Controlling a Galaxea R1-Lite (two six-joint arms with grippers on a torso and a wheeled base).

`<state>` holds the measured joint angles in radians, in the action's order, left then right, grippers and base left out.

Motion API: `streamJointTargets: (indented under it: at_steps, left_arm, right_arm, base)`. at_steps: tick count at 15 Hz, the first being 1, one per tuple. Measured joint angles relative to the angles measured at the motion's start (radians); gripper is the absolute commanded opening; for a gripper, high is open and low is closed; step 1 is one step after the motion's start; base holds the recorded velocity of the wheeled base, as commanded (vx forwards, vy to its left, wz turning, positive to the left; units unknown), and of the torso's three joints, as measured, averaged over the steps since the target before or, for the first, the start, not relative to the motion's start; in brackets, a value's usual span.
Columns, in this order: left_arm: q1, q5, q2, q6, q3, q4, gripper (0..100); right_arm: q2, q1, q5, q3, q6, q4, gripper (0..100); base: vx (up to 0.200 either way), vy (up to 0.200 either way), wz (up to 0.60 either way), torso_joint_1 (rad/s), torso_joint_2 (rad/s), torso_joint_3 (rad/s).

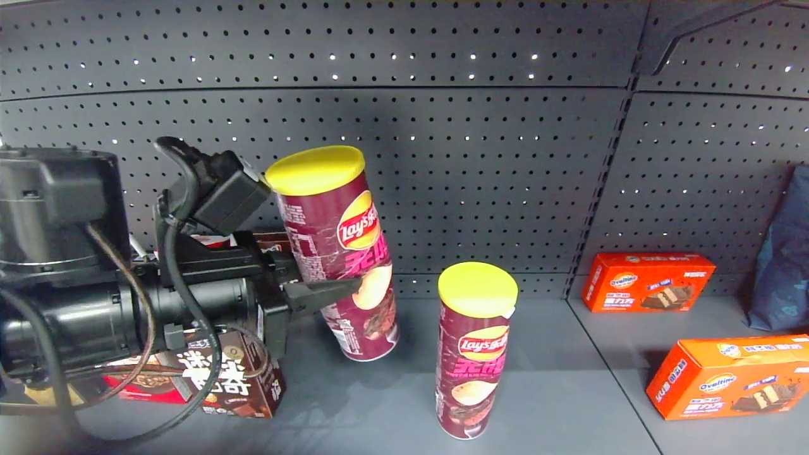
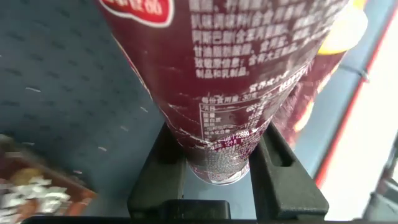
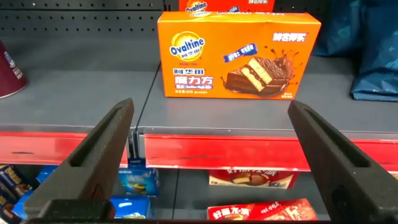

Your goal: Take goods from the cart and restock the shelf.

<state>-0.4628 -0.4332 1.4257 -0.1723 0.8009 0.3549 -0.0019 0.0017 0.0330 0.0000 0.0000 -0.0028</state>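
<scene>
At about nine o'clock in the head view, the left gripper (image 1: 341, 284) is pinching a chip can (image 1: 338, 253) low on its body. The can tilts, its yellow lid leaning toward eleven o'clock, and I cannot tell whether its base rim touches the shelf (image 1: 556, 392). A second can (image 1: 474, 354) stands upright near six o'clock, apart from the first. Two orange boxes (image 1: 648, 281) lie around three and four o'clock, and a brown box (image 1: 240, 379) sits at eight. Judging by its look, the can is a light, stiff cardboard tube with a slick wrap, top-heavy when held low, so a hold nearer mid-body would steady it. In the left wrist view, the black fingers (image 2: 280, 174) press either side of the can (image 2: 236, 93) near its foot. In the right wrist view, the right gripper (image 3: 211, 109) is spread wide and empty, facing an orange box (image 3: 239, 53) on the smooth grey shelf (image 3: 74, 93), with a perforated back panel (image 3: 81, 25) behind it.
</scene>
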Motion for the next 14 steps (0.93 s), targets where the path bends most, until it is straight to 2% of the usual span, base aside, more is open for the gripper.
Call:
streamJointTargets:
  at_steps: [2,5,11,14]
  left_arm:
    - [0.011,-0.061,0.053,-0.001,0.079,-0.094,0]
    - [0.020,-0.124,0.136,0.001,0.152,-0.116,0]
    - [0.022,-0.130,0.314,-0.001,0.285,-0.114,0]
    - [0.021,-0.130,0.396,-0.014,0.359,-0.109,0]
  right_arm:
    - [0.000,0.000,0.000,0.000,0.000,0.000,100]
    - [0.000,0.000,0.000,0.000,0.000,0.000,100]
    - [0.000,0.000,0.000,0.000,0.000,0.000,100]
    - [0.000,-0.001,0.000,0.000,0.000,0.000,100]
  base:
    - [0.000,0.000,0.00,0.000,0.00,0.000]
    - [0.000,0.000,0.00,0.000,0.00,0.000]
    - [0.000,0.000,0.00,0.000,0.00,0.000]
    - [0.000,0.000,0.00,0.000,0.00,0.000]
